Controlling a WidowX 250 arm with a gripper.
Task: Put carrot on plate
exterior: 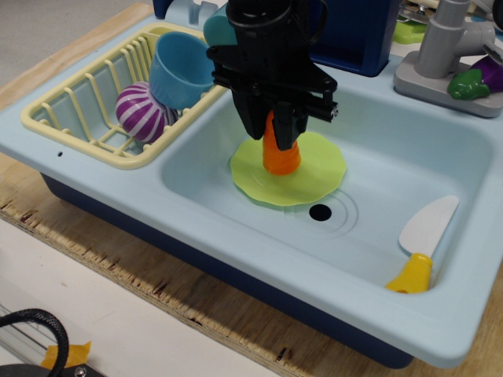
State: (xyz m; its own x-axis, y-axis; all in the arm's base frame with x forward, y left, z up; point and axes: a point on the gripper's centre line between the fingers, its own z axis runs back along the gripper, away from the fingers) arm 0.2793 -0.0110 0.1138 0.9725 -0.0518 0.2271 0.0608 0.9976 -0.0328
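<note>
While gripped by tool (277, 132), carrot (280, 153): ridged orange cone.

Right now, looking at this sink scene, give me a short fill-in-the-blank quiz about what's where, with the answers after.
1. The pincer is shut on the orange ____, wide end down.
2. Under the carrot lies the light-green ____.
3. The blue cup and the striped ball sit in the yellow ____.
4. The toy knife has a white blade and a ____ handle.

Missing words: carrot; plate; rack; yellow
</note>
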